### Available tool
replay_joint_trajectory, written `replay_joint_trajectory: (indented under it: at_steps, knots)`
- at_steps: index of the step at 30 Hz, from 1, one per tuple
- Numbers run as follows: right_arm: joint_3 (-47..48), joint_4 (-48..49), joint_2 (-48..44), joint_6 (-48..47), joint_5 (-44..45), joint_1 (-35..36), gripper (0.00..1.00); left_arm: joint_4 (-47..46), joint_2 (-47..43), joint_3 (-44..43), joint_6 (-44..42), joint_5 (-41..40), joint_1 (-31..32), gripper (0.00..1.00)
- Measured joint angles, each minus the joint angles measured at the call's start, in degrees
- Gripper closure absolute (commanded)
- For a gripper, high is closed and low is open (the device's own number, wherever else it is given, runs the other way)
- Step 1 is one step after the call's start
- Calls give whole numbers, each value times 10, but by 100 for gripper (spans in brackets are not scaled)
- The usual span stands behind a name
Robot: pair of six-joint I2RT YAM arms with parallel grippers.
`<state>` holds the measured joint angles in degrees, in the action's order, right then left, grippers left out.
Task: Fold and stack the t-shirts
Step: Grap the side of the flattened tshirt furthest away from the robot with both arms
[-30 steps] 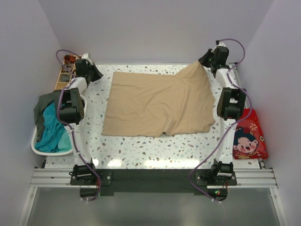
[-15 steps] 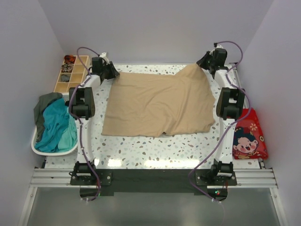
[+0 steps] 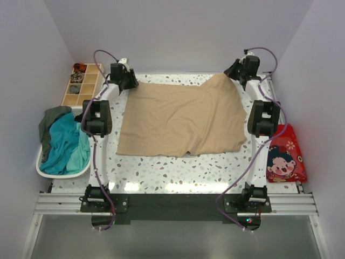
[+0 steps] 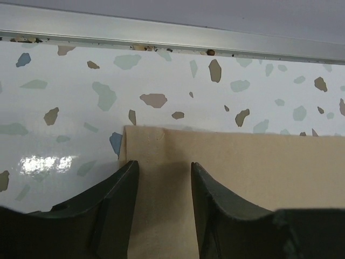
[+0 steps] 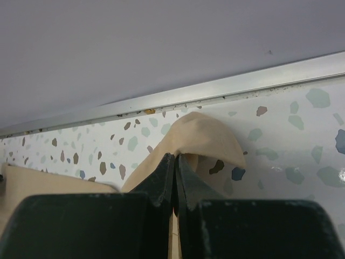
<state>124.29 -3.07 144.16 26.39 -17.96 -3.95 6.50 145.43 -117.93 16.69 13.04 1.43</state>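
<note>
The sandy-beige t-shirt [image 3: 180,118] lies spread over the middle of the table. My right gripper [image 5: 174,162] is shut on its far right corner [image 5: 202,135] and holds that corner lifted near the back rail [image 3: 236,73]. My left gripper [image 4: 164,167] is open, its jaws astride the shirt's far left corner [image 4: 161,148], which lies flat on the table; in the top view it is at the far left [image 3: 128,82]. A teal t-shirt [image 3: 67,143] and a dark grey-green one [image 3: 51,121] lie heaped in the white basket [image 3: 59,172] at the left.
A wooden compartment box [image 3: 82,83] with small items stands at the far left corner. A red cartoon-print bag [image 3: 284,154] lies on the table's right edge. A metal rail [image 4: 172,35] runs along the table's back edge, against the wall.
My left arm swung right from beside the wooden box to the shirt's far left corner. The right gripper kept its hold on the far right corner, almost still.
</note>
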Motion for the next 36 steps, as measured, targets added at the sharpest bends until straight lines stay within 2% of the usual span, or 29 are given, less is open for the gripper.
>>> replay_joint_trajectory:
  at_steps: [5, 18, 21, 22, 25, 33, 36]
  knots:
    - [0, 0, 7, 0, -9, 1, 100, 22, 15, -36, -16, -41, 12, 49]
    - [4, -8, 21, 0, -14, 2, 100, -8, 11, -15, -28, -134, 31, 48]
    - [9, -8, 25, 0, -17, 2, 100, 18, 20, -42, -29, -144, 33, 74]
    - [11, -8, 27, 0, -17, 2, 100, 23, 24, -52, -30, -146, 32, 87]
    - [12, -9, 31, 0, -22, 2, 100, 31, 29, -65, -34, -151, 32, 100]
    - [10, 8, 38, 6, -63, 1, 100, 40, 35, -72, -39, -146, 32, 100]
    - [-26, 37, 29, 13, -91, 0, 100, 21, 30, -52, -39, -143, 32, 100]
